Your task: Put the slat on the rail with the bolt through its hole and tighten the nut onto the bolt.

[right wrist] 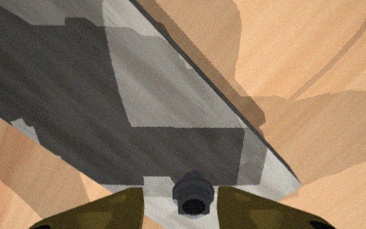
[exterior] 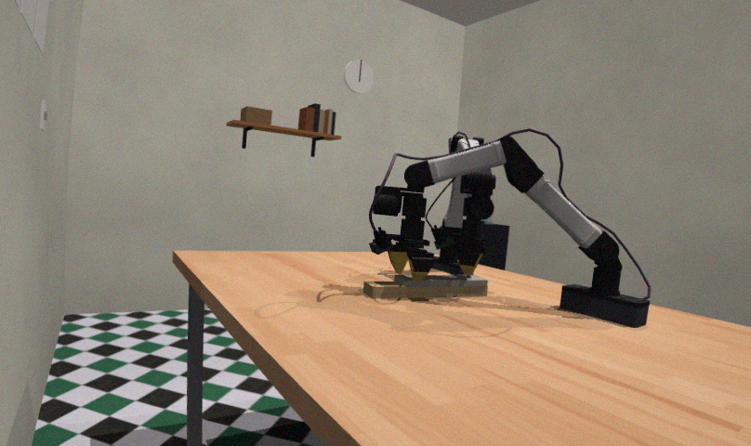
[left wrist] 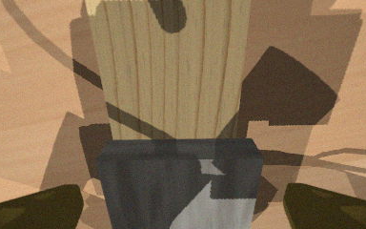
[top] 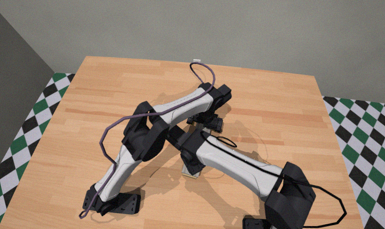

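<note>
Running lengthwise along the wooden rail (exterior: 376,289) (left wrist: 171,81), the grey slat (exterior: 440,281) (left wrist: 180,191) (right wrist: 171,91) lies flat.

Clock set on top view, 12 = wall side. Rail (top: 189,174) (exterior: 375,290) (left wrist: 171,81) lies on worktop (top: 104,85) (exterior: 340,353), long axis 1 to 7. Slat (top: 185,170) (exterior: 476,281) (left wrist: 147,191) (right wrist: 161,81) on top of it, lengthwise; rail sticks out past slat's 1 o'clock end. Bolt/nut stack (right wrist: 193,196) on slat toward 7 end, can't separate the parts. Left gripper (top: 205,121) (exterior: 409,275) (left wrist: 184,205) above slat's 1 o'clock end, fingers either side. Right gripper (right wrist: 180,205) above 7 end, stack between fingers. Left arm base (top: 133,204) (exterior: 634,312) at 8 from rail, right arm base (top: 254,223) at 5.
</note>
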### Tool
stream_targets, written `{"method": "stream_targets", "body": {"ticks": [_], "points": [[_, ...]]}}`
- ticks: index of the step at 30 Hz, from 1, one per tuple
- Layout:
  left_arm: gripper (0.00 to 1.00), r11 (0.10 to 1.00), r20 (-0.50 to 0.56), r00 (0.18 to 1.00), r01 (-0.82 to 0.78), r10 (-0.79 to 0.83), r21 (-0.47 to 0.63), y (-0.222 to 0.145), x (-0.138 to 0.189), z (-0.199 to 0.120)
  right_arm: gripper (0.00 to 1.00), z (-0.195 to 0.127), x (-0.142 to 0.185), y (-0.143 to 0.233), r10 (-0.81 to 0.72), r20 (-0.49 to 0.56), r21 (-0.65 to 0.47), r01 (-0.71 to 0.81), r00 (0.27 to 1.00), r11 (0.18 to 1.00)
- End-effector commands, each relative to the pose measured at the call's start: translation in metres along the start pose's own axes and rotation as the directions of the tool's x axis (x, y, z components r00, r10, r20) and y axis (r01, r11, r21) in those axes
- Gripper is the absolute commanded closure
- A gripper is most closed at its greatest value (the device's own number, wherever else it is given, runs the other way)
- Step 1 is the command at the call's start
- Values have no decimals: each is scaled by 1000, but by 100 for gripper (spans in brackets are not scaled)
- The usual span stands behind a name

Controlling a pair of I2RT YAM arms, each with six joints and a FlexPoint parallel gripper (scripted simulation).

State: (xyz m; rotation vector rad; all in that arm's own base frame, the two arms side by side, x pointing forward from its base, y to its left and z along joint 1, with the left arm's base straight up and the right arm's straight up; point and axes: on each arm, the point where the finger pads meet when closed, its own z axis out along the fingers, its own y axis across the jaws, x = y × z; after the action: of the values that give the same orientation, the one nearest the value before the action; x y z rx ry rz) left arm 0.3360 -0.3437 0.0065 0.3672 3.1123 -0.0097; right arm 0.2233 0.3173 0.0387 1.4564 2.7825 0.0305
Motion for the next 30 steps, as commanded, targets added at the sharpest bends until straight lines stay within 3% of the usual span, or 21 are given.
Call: {"method": "stream_targets", "body": {"ticks": [1, 30], "points": [[0, 1000, 0, 1000, 3, -3, 0, 0, -1, 10, 64, -5, 1, 2, -2, -3, -13, 2, 1000, 1000], [0, 1000, -8, 1000, 3, -3, -5, 1, 2, 26, 64, -5, 1, 2, -2, -3, -13, 2, 1000, 1000]]}}
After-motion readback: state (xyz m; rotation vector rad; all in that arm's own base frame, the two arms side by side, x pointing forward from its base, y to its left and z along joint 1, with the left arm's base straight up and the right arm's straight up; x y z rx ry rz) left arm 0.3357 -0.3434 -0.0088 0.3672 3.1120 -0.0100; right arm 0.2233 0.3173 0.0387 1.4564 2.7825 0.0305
